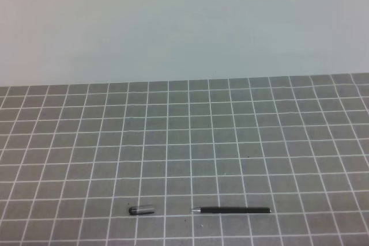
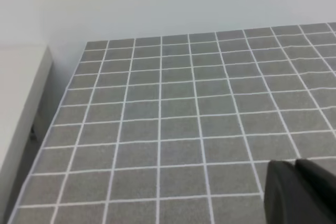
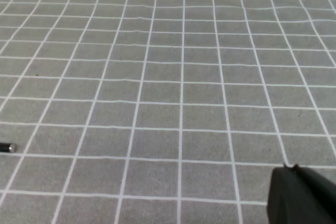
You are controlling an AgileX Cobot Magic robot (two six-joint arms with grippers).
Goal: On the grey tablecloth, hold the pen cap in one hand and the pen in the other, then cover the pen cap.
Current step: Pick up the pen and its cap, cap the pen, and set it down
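The grey tablecloth [image 1: 190, 142] covers the table. The pen cap [image 1: 142, 209], a short dark tube, lies near the front edge, left of centre. The pen [image 1: 233, 210] lies flat to its right, about a grid square away, with its silvery tip pointing left at the cap. One end of the pen shows at the left edge of the right wrist view [image 3: 6, 147]. Only a dark piece of my left gripper [image 2: 300, 195] and of my right gripper [image 3: 302, 195] shows, each at the bottom right of its wrist view, above bare cloth. Neither gripper appears in the exterior view.
A pale wall rises behind the cloth's far edge [image 1: 184, 80]. In the left wrist view the cloth's left edge [image 2: 58, 114] ends beside a white ledge [image 2: 21, 93].
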